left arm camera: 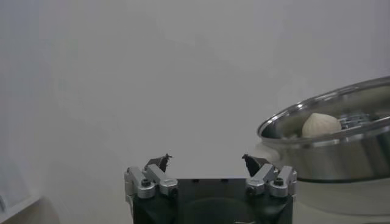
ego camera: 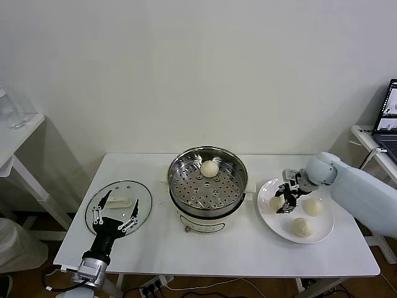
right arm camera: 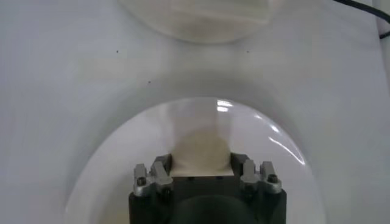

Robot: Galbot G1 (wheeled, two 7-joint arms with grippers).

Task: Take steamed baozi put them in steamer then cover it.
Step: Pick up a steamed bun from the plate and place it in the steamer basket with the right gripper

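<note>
The right arm reaches in over the white plate (ego camera: 322, 234), its right gripper (ego camera: 286, 205) pointing down and clamped on a steamed baozi (right arm camera: 201, 151) between its fingers. Two more buns lie just to the right of it on the plate. The steamer (ego camera: 208, 180) stands beside it on the white table (ego camera: 248, 254), one bun inside. The left gripper (ego camera: 115, 221) hovers wide over the cover (ego camera: 118, 205).
</note>
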